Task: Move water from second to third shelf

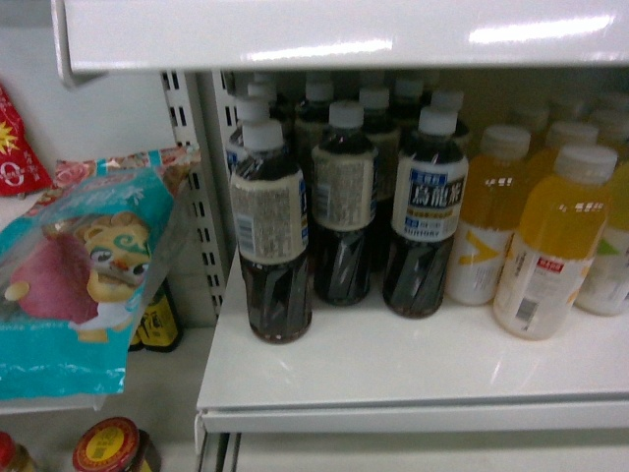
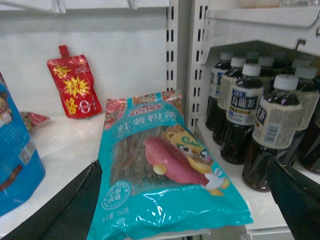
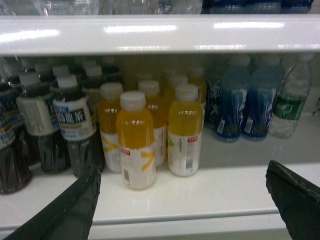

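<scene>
In the right wrist view a clear bottle with a green label (image 3: 290, 102) stands at the far right of the drinks shelf (image 3: 200, 192), beside the blue bottles (image 3: 235, 107). Its label print is too blurred to tell whether it is the water. My right gripper (image 3: 182, 167) is open in front of this shelf's edge, nothing between its dark fingers (image 3: 75, 205), well short of the bottles. My left gripper (image 2: 182, 165) is open too, hovering over a teal snack bag (image 2: 165, 165) and touching nothing. Neither gripper shows in the head view.
Dark tea bottles (image 1: 271, 231) fill the shelf's left part and orange-yellow juice bottles (image 1: 550, 246) stand beside them. A shelf board (image 1: 344, 34) hangs close above their caps. More clear bottles (image 3: 65, 6) stand on the shelf above. A red pouch (image 2: 74, 87) leans on the left bay's wall.
</scene>
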Controlling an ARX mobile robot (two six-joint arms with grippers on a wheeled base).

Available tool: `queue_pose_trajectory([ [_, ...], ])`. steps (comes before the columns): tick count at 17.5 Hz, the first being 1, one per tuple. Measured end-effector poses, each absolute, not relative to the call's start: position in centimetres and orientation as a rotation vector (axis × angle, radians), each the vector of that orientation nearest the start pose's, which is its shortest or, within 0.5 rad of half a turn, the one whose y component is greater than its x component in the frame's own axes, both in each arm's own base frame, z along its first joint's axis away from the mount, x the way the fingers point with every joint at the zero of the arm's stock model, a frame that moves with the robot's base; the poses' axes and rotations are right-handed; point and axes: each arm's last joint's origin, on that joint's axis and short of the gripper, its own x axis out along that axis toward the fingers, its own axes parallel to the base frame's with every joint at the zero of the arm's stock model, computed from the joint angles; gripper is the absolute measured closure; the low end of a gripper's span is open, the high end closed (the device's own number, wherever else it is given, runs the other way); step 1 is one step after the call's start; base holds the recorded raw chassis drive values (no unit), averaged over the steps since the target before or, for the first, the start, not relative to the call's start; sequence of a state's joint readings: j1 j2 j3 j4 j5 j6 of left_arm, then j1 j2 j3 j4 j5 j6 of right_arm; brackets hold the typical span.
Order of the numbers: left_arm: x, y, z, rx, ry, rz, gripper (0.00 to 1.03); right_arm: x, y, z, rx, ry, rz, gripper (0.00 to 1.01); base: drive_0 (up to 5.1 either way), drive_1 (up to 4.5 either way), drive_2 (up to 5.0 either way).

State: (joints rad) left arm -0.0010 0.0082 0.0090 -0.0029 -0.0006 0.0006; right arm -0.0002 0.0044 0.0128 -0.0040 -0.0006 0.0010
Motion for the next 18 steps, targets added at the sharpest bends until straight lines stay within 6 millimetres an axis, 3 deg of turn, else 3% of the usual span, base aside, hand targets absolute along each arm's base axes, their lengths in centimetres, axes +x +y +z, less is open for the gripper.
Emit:
queue_pose_trajectory([
  [18,9.77,-0.01,16.54,0.001,0.004,-0.001,0.05,9.72,0.00,16.70,0.002,-0.003,0.000,0.03,0.0,0.00,0.0],
])
